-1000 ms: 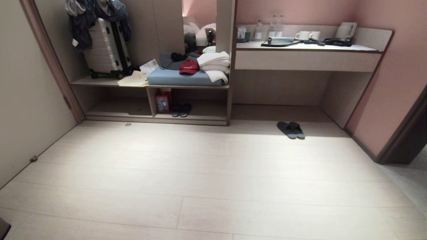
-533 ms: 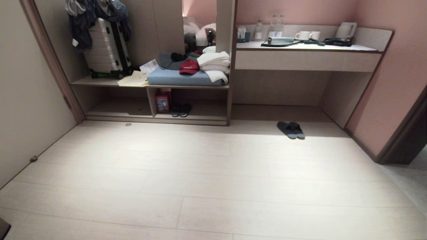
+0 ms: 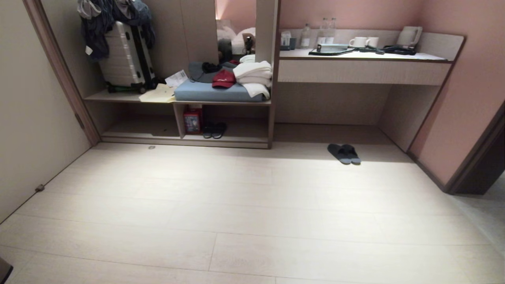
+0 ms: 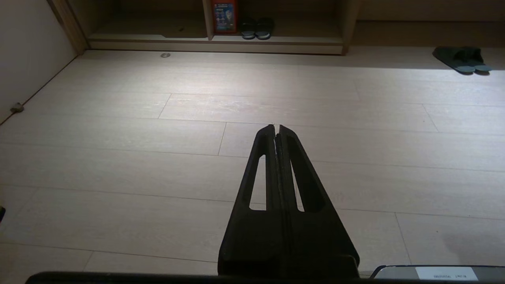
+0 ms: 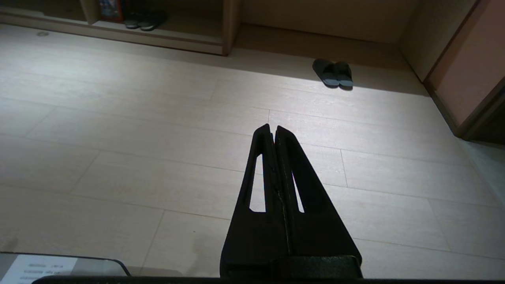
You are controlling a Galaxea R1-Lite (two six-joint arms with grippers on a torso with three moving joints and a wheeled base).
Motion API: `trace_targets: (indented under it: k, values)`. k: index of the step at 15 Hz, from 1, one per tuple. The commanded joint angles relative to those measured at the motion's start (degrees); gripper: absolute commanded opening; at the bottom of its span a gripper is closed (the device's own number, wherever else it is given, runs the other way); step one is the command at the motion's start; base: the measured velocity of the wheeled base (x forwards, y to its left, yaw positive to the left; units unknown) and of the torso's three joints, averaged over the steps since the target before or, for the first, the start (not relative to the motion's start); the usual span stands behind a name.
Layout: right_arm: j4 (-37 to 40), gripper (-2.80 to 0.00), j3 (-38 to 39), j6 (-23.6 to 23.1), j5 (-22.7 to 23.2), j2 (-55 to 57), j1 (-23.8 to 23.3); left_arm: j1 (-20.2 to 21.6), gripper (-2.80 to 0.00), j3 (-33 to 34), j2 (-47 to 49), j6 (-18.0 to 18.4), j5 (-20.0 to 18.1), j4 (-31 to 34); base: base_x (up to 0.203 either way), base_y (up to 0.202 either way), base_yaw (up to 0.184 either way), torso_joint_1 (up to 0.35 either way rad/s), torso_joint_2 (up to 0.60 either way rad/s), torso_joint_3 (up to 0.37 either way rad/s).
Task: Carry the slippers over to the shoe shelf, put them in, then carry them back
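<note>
We see the left gripper (image 4: 275, 127) and right gripper (image 5: 272, 128) both closed, holding nothing, above the floor (image 3: 252, 205). The slippers (image 3: 344, 153) lie near the desk, apparently well apart from the shoe shelf (image 3: 185, 138).

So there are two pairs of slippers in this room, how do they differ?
The slippers on the open floor are grey-blue and lie at a slant in front of the desk recess. The darker pair looks near black and is tucked inside the shoe shelf, beside a red box. Both pairs sit side by side, with no tool near them.
</note>
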Motion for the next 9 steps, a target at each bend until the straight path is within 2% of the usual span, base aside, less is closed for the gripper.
trace_targets:
  k: [1, 9]
  values:
    - [0.0, -2.80, 0.0, 0.0, 0.0, -0.1, 0.0, 0.0, -2.80, 0.1, 0.0, -0.1, 0.1, 0.1, 0.000, 0.000, 0.000, 0.000, 0.00, 0.000]
    - [0.0, -2.80, 0.0, 0.2, 0.0, -0.1, 0.0, 0.0, -2.80, 0.1, 0.0, 0.1, 0.0, 0.1, 0.000, 0.000, 0.000, 0.000, 0.00, 0.000]
